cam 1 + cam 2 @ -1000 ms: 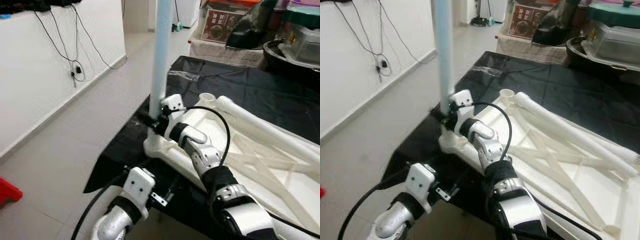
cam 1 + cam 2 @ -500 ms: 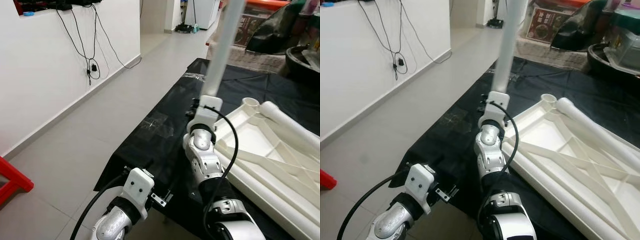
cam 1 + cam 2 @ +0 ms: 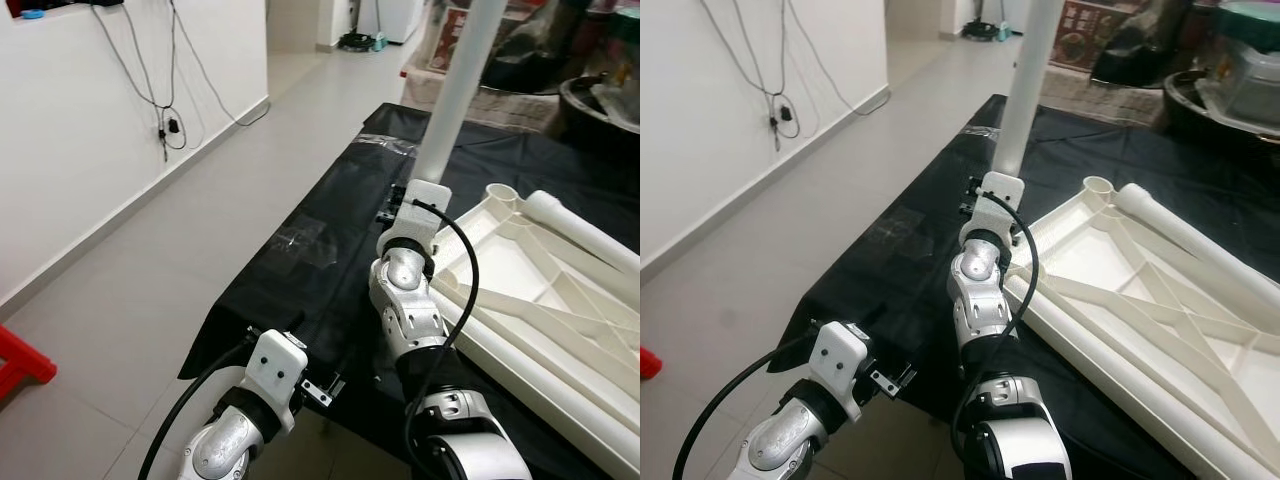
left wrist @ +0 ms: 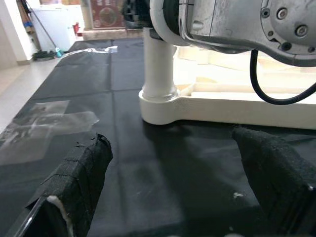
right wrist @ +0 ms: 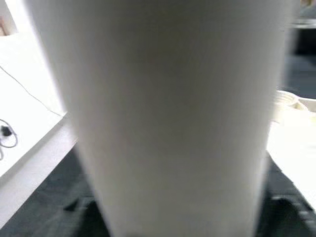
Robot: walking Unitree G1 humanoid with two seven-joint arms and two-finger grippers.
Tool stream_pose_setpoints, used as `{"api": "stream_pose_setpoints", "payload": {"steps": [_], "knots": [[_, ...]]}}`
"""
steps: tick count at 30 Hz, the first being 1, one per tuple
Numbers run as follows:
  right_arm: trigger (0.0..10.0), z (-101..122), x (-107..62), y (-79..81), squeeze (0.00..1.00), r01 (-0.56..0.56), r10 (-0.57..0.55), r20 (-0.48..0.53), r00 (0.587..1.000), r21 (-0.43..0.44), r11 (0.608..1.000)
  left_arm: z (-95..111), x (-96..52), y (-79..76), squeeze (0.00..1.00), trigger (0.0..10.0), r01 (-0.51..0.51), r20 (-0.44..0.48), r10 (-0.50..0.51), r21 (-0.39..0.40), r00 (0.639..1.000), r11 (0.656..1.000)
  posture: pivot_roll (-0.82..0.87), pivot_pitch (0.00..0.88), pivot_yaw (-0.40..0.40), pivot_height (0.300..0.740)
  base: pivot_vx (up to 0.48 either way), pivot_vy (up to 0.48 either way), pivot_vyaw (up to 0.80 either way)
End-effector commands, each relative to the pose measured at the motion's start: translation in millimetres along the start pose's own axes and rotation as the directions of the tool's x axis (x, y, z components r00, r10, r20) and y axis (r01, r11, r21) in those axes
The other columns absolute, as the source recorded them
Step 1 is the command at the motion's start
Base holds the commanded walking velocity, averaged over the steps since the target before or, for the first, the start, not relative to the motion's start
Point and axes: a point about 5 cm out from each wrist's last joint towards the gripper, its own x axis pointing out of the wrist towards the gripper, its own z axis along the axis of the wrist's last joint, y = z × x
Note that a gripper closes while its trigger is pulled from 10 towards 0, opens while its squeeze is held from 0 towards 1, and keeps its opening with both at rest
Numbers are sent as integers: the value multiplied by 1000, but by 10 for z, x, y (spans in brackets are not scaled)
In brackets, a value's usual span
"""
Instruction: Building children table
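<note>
From the left eye view, the right gripper (image 3: 408, 200) sits at the white table leg (image 3: 458, 95), which rises tilted out of frame; its fingers are hidden behind the wrist there, so their grip is only a likely one. Just beyond those fingers lies the upturned white tabletop (image 3: 520, 290) on the black-covered bench (image 3: 300, 260), and the left gripper (image 3: 318, 392) hangs low at the bench's near edge, well short of the work. In the right eye view the leg leans to the right, toward the tabletop, and a second leg (image 3: 1185, 235) lies along its far rim. The left wrist view looks between spread black fingers (image 4: 74, 182) holding nothing; ahead of them the leg's foot (image 4: 159, 64) stands in the corner socket (image 4: 160, 106), with taped patches (image 4: 44, 126) on the cloth to one side. In the right wrist view the leg fills the frame right against the camera, blurred, so I cannot tell how the fingers stand. The risk, as I judge it, is that a leaning leg binds or pops out of the socket, or levers the light tabletop across the slick cloth, since nothing braces it. Around the bench are a pale tiled floor (image 3: 150, 260), a white wall with dangling cables (image 3: 165, 125), and stacked boxes (image 3: 1090, 20) behind.
</note>
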Motion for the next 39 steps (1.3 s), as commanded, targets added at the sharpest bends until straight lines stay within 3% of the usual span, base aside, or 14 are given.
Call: {"api": "stream_pose_setpoints", "payload": {"steps": [1, 2, 3, 7, 16, 17, 18, 20, 21, 23, 34, 35, 36, 39], "knots": [[10000, -198, -128, 45, 1000, -26, 29, -63, 998, 51, 998, -46, -14, -14, 0, 10000, 7, -23, -7, -12, 1000, 1000, 117, 100, -61, 740, 0, 0, 0], [10000, -187, -129, 73, 1000, -71, 75, -57, 996, 73, 995, -47, -14, -12, 0, 10000, 6, -23, -6, -11, 1000, 1000, 117, 100, -61, 740, 0, 0, 0], [10000, -160, -125, 119, 0, -166, 172, -47, 984, 112, 980, -48, -14, -9, 0, 10000, 6, -24, -6, -11, 1000, 1000, 114, 103, -60, 740, 0, 0, 0], [10000, -102, -111, 144, 0, -295, 300, -13, 954, 143, 945, -47, -14, -7, 0, 10000, 5, -25, -6, -12, 1000, 1000, 112, 105, -56, 740, 0, 0, 0], [10000, -97, -88, 126, 0, -666, 680, -38, 732, 168, 726, -43, -6, -4, 0, 10000, 5, -23, -5, -12, 1000, 1000, 112, 107, -58, 740, 0, 0, 0], [10000, -164, -116, 111, 0, -769, 781, -88, 618, 137, 624, -43, -3, -4, 0, 10000, 5, -23, -5, -12, 1000, 1000, 112, 108, -59, 740, 0, 0, 0], [10000, -164, -116, 111, 0, -769, 781, -88, 618, 137, 624, -43, -3, -4, 0, 10000, 5, -23, -5, -12, 1000, 1000, 112, 108, -59, 740, 0, 0, 0], [10000, -279, -192, 111, 0, -912, 916, -196, 350, 151, 381, -43, 3, -5, 0, 10000, 3, -23, -4, -11, 1000, 1000, 119, 110, -62, 740, 0, 0, 0], [10000, -279, -192, 111, 0, -912, 916, -196, 350, 151, 381, -43, 3, -5, 0, 10000, 3, -23, -4, -11, 1000, 1000, 119, 110, -62, 740, 0, 0, 0], [10000, -300, -245, 156, 0, -964, 961, -235, 144, 188, 190, -39, 4, -10, 0, 10000, 0, -22, -1, -11, 1000, 1000, 126, 110, -67, 740, 0, 0, 0], [10000, -192, -266, 243, 0, -968, 976, -189, -111, 245, -63, -29, -7, -10, 0, 10000, -1, -22, 1, -13, 1000, 1000, 133, 119, -65, 740, 0, 0, 0], [5843, -185, -268, 252, 0, -967, 976, -182, -122, 244, -76, -29, -7, -10, 0, 10000, -1, -22, 1, -13, 1000, 1000, 133, 118, -65, 740, 0, 0, 0], [5843, -185, -268, 252, 0, -967, 976, -182, -122, 244, -76, -29, -7, -10, 0, 10000, -1, -22, 1, -13, 1000, 1000, 133, 118, -65, 740, 0, 0, 0], [0, -180, -272, 264, 0, -968, 978, -165, -127, 237, -86, -30, -7, -10, 0, 10000, -1, -23, 1, -13, 1000, 1000, 134, 120, -62, 740, 0, 0, 0]]}}
